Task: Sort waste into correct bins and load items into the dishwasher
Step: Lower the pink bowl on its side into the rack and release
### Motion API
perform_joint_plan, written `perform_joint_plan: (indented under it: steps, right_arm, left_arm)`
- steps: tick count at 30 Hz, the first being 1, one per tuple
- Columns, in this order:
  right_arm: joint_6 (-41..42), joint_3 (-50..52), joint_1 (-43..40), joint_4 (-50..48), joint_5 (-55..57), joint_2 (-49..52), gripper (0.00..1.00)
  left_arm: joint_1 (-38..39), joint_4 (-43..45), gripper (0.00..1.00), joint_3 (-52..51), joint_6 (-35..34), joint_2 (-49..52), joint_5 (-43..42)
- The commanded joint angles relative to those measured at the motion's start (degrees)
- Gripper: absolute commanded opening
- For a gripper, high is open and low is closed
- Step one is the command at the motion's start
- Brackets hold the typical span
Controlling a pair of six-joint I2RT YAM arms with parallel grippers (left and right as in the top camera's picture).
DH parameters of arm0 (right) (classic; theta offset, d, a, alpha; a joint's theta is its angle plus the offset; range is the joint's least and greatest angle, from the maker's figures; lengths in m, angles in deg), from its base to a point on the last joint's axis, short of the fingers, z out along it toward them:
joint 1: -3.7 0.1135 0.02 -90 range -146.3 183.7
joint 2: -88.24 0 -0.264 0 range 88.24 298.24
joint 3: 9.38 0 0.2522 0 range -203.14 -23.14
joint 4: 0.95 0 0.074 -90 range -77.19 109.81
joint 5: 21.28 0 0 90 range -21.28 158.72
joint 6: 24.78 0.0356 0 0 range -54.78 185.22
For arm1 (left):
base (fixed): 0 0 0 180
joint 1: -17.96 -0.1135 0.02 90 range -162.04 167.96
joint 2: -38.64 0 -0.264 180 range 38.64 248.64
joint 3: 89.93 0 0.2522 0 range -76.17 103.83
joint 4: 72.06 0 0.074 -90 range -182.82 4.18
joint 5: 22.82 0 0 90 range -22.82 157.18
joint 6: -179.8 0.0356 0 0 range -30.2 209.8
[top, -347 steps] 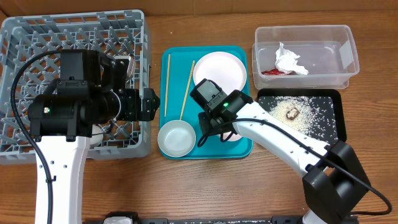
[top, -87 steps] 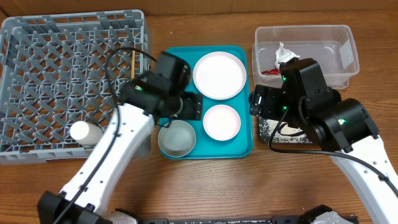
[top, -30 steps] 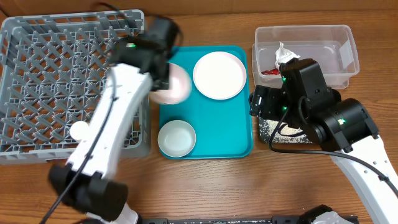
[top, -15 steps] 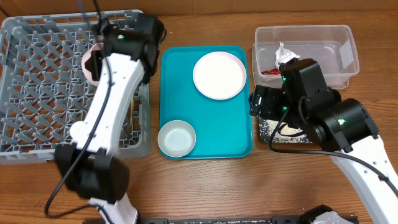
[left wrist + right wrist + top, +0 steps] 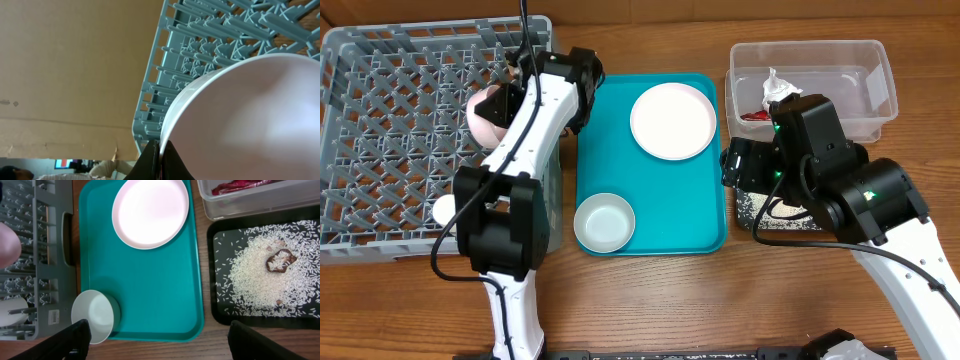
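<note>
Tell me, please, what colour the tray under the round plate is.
Teal; the rectangular tray shows best from the right wrist.

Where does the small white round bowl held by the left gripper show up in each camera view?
Overhead: the small white round bowl is at upper left, over the large grey plastic lattice dish rack.
Left wrist: it fills the lower right, with the rack behind it.
Right wrist: only a sliver shows at the left edge, over the rack.
Shared landmark: the rack.
</note>
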State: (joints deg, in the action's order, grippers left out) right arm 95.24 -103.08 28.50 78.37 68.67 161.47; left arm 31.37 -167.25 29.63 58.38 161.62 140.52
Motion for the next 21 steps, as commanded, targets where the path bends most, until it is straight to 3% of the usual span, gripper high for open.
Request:
perform_joint_plan:
  steps: [1,6,13,21]
  right_arm:
    - [0.24,-0.76,-0.11,-0.24,-0.11,-0.13,0.89]
    - [0.24,-0.76,-0.11,-0.26,-0.26,-0.13,0.89]
    - [0.24,-0.76,-0.11,0.13,-0.28,-0.13,0.89]
    - [0.24,-0.76,-0.11,1.33,-0.26,-0.13,0.89]
  left_arm:
    - [-0.02,0.22,0.04,-0.44,-2.03,0.96,2.64]
    - [-0.22,3.41,0.04,-0.44,-1.38,1.4,1.97]
    - [-0.76,12.09,0.04,-0.44,9.2,1.42,2.29]
    - [-0.81,11.17,0.04,-0.44,12.59,1.4,9.35]
